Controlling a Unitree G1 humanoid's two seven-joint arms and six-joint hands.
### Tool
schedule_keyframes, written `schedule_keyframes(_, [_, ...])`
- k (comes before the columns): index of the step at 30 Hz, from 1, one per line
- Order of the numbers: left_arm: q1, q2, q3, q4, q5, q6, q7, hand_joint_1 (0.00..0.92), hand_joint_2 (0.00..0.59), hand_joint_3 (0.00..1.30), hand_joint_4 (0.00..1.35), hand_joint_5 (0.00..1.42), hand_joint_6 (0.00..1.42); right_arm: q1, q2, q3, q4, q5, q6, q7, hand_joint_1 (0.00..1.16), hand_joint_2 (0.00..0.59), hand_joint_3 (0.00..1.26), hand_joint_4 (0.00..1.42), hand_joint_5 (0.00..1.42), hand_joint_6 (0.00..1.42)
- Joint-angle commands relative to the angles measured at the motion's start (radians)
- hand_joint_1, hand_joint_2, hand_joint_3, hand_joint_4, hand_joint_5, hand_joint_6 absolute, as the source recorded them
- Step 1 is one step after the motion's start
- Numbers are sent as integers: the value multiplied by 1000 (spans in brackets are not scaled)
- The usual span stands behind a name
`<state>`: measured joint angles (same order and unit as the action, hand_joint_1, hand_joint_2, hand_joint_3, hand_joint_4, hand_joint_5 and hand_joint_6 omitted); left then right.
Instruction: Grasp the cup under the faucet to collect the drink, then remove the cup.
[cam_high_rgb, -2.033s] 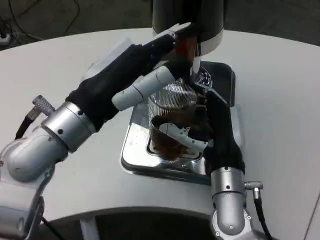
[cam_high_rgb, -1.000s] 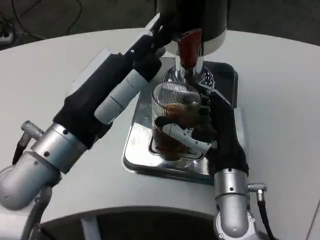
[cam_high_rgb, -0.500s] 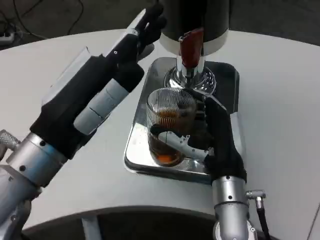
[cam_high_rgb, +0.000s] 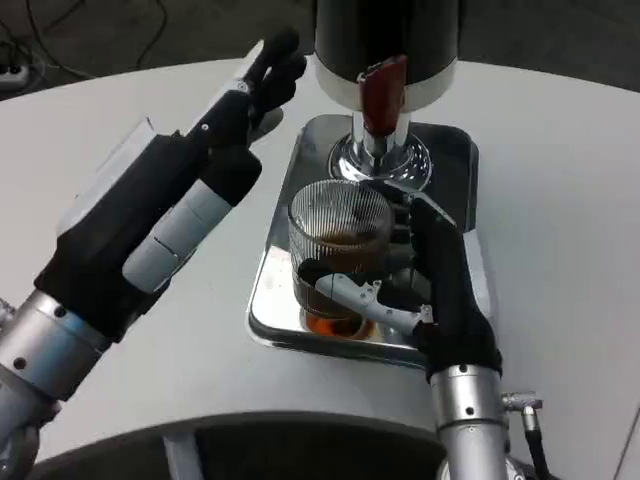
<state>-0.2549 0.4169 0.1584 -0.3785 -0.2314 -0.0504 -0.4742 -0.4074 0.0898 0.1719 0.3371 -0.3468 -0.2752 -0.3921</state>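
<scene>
Ribbed clear cup (cam_high_rgb: 338, 235), upright, part-full of amber drink, just before the red-handled faucet (cam_high_rgb: 378, 95).

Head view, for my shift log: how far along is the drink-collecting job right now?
Done: the ribbed clear glass cup holds brown drink and is no longer directly under the chrome faucet with the red lever. In hand: the right hand grips the cup over the shiny metal drip tray. The left hand hangs open beside the dispenser. Left: carrying the cup clear of the tray.
</scene>
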Motion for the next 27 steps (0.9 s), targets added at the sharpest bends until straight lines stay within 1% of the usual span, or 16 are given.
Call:
schedule_keyframes(1, [42,24,38,-24,-13,-5,-3,0,78,0,0,0,0,41,-4,12,-96,-2,-5,31,913,159,634,736,841,764])
schedule_keyframes(4, [57,33,52,-31,-11,-14,-9,0,79,0,0,0,0,76,-16,14,-155,3,3,63,914,160,648,744,847,775])
schedule_keyframes(7, [70,37,60,-38,-12,-21,-11,0,80,0,0,0,0,106,-20,11,-203,6,14,88,937,156,661,746,859,792])
schedule_keyframes(10, [81,42,67,-44,-11,-27,-16,0,81,0,0,1,0,135,-26,10,-246,9,23,112,957,137,656,729,869,800])
schedule_keyframes(13, [97,63,88,-47,-9,-46,-30,0,81,0,0,2,0,197,-39,9,-324,17,31,151,981,120,646,720,871,814])
schedule_keyframes(14, [103,71,95,-46,-8,-55,-37,0,81,0,0,2,0,212,-42,8,-342,19,33,160,990,103,646,713,861,815])
schedule_keyframes(18, [125,94,112,-35,-7,-88,-63,0,82,0,0,3,0,264,-55,10,-418,29,47,198,1026,75,646,703,842,832])
schedule_keyframes(22, [148,112,126,-27,-2,-128,-80,0,83,0,0,3,0,318,-69,9,-497,42,64,236,1035,70,651,703,834,835])
schedule_keyframes(27, [175,138,138,-14,7,-179,-102,0,84,0,0,9,0,362,-76,5,-562,51,78,270,1049,60,653,695,831,839])
